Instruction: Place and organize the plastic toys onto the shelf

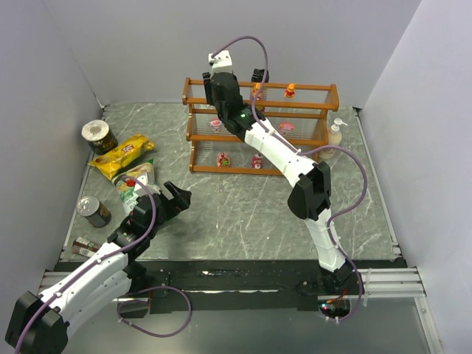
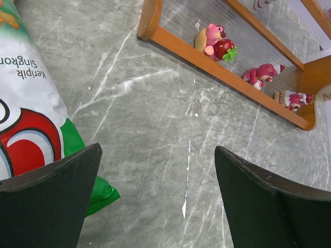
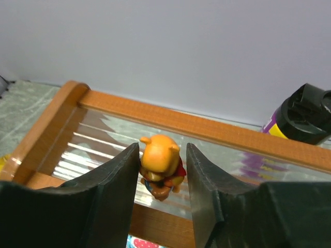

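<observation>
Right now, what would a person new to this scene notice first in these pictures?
The right hand at the top tier of the wooden shelf draws the eye, with an orange toy between its fingers; whether it grips it is unclear. Pink toys stand on the lower tiers, and the left hand hangs wide open above the table near a chip bag.

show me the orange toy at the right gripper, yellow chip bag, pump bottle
orange toy [image 3: 160,155]: right wrist view, its head
yellow chip bag [image 1: 122,157]: top view, bag's middle
pump bottle [image 1: 335,137]: top view, its body
</observation>
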`<action>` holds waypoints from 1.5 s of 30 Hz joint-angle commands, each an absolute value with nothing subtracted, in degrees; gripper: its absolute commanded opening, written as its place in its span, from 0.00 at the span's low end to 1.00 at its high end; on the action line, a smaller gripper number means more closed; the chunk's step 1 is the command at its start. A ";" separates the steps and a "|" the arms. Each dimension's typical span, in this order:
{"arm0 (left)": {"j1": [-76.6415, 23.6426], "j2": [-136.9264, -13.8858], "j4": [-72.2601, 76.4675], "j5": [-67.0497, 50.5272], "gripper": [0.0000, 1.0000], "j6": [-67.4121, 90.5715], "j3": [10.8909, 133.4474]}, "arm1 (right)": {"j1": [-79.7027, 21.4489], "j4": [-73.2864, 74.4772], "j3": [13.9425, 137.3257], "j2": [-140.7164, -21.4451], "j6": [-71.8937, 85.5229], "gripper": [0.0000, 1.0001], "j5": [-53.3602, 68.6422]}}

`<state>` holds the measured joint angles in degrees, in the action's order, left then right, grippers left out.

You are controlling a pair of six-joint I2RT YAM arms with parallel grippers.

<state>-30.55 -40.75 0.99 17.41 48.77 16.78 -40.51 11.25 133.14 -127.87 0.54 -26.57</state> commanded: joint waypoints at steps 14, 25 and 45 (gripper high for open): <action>-30.41 -40.78 1.58 18.11 0.96 47.81 19.34 | -41.04 13.01 132.98 -126.83 0.97 0.71 -26.37; -30.41 -41.13 2.28 17.05 0.96 47.37 19.60 | -41.13 14.76 132.01 -120.24 1.23 0.87 -24.70; -30.41 -39.11 4.48 13.72 0.96 46.14 19.16 | -41.66 13.27 95.51 -88.64 4.12 1.00 -31.81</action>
